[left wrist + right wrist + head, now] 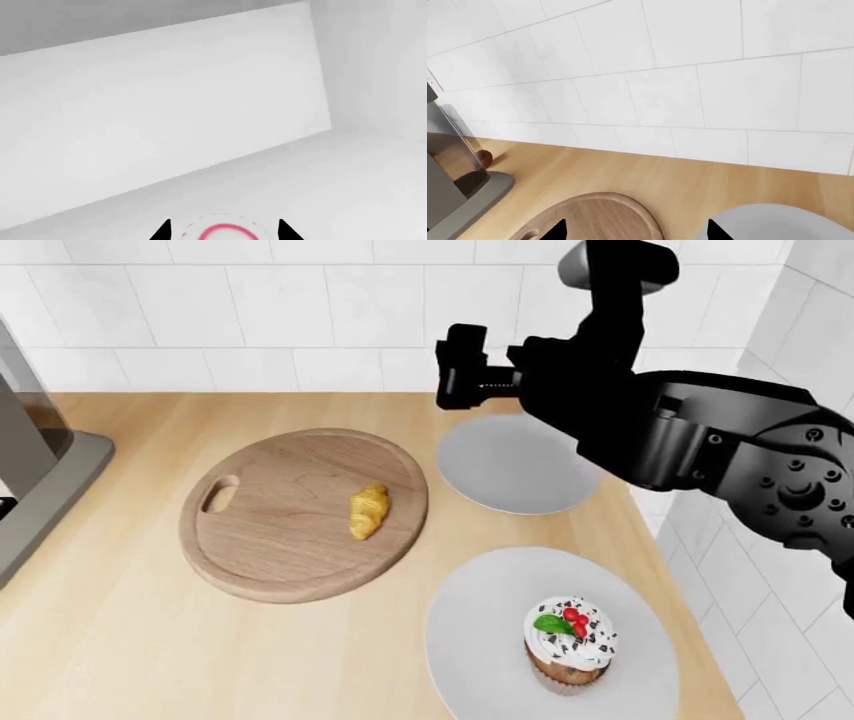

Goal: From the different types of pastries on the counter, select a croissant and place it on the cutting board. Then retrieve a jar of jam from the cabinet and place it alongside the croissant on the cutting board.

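1. Nearest in the head view: cupcake is seen on the near grey plate, untouched and not needed.
2. Croissant is already laid on the cutting board, right of centre. Bare board is left between it and the handle hole; that spot is judged best for the jar.
3. Right gripper is held above the table near the far plate. Fingers are spread wide, nothing held.
4. Jar of jam is seen only in the left wrist view, on the white cabinet floor, lid up, between the fingers of the left gripper. Contact cannot be confirmed; closed or not cannot be told.
5. Step in hand is judged to be the jar grasp. Fingers should be centred on the jar body below the lid, closed squarely, then lifted straight before withdrawal, so the cabinet back wall and side wall are not clipped.
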You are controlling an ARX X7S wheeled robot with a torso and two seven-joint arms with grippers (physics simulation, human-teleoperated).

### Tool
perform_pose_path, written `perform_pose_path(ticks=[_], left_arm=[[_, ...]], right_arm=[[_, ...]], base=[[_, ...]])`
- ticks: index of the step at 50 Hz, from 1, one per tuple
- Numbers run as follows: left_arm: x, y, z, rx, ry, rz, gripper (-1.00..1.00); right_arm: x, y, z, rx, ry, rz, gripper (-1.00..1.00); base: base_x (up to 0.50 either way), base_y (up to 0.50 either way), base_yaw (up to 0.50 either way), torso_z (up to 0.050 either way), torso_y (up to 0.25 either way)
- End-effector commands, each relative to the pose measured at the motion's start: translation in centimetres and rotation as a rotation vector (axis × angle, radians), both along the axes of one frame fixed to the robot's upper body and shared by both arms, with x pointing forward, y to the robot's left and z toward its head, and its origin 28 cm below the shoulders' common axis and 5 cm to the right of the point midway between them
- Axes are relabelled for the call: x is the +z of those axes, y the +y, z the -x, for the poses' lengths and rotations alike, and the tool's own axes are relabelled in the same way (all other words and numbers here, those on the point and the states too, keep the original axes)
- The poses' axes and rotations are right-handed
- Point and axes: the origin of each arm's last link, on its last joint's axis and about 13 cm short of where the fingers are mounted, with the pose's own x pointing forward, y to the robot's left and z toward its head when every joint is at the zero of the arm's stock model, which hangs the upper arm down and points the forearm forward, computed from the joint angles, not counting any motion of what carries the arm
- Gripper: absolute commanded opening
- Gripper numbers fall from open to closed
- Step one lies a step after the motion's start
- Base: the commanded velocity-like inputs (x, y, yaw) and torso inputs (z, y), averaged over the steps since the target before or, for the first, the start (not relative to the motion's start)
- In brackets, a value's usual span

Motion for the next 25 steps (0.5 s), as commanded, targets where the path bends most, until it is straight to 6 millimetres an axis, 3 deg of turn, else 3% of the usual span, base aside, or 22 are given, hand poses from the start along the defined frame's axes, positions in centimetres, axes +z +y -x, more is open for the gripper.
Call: perform_pose_path(ticks=[1,16,25], left_arm=[[1.1,-0.3,2.2,-0.248,-0.105,0.050,-1.00],[0.4,-1.2,4.5,-0.357,-0.187,-0.037,-1.00],[-0.2,-1.3,5.3,-0.476,-0.192,0.015,-1.00]], right_arm=[[0.2,0.1,-0.1,0.000,-0.003,0.004,1.00],[0.4,0.1,-0.1,0.000,-0.007,0.002,1.00],[0.5,0.0,-0.1,-0.004,-0.010,0.003,1.00]], base=[[0.00,0.00,0.00,0.000,0.000],[0.00,0.00,0.00,0.000,0.000],[0.00,0.00,0.00,0.000,0.000]])
